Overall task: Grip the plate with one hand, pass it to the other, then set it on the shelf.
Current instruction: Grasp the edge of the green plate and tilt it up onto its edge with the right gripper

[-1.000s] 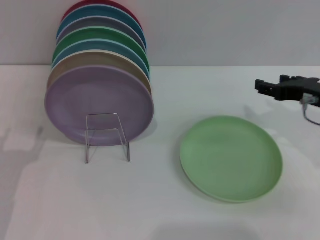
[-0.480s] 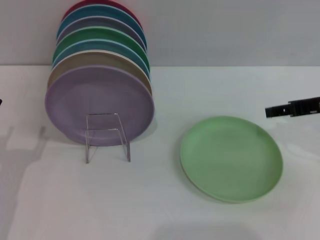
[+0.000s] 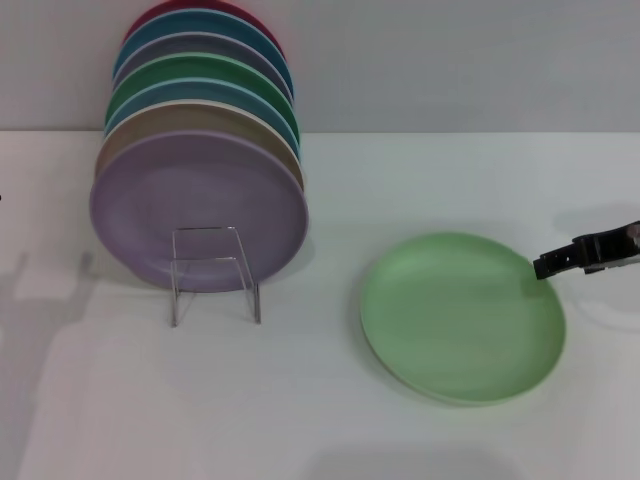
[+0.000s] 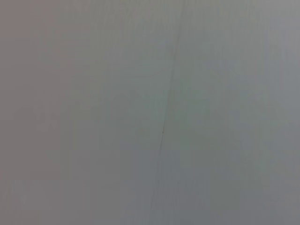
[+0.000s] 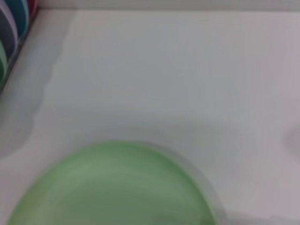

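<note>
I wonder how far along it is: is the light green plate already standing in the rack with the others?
No: the light green plate lies flat on the white table, apart from the wire rack.

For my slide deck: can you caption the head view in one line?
Right gripper reaches the far right rim of the mint-green plate lying flat on the table, right of the wire rack full of upright plates.

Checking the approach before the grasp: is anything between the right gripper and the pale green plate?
Nothing visible. The right gripper is at the plate's far right rim, with only bare table around it. The rack of upright plates stands apart, well to the left.
</note>
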Controlling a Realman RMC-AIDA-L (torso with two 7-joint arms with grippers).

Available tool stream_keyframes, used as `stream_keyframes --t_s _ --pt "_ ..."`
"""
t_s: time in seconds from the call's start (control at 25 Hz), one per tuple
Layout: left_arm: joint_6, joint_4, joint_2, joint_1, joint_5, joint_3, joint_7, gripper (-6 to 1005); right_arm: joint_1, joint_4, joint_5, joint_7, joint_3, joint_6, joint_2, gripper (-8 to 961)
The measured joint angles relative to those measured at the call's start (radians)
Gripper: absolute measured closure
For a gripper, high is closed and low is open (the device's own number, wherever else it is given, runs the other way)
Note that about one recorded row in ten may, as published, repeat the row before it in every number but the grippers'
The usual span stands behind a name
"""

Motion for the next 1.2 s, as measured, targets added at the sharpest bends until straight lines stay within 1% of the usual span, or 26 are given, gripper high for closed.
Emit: stream_keyframes --t_s 0.56,0.96,1.2 --pt "0.014 -0.001 0.0 0.003 0.001 0.0 0.0 185 0.047 -0.182 -0.004 -0.022 0.002 -0.084 -0.008 244" --pt "0.021 0.001 0.002 0.003 0.001 0.0 0.0 184 0.064 -0.208 -0.004 -0.022 -0.013 -0.095 -0.008 251" --pt "0.028 0.003 0.002 0.003 0.001 0.0 0.0 185 0.064 -0.21 -0.007 -0.017 -0.013 -0.095 -0.007 417"
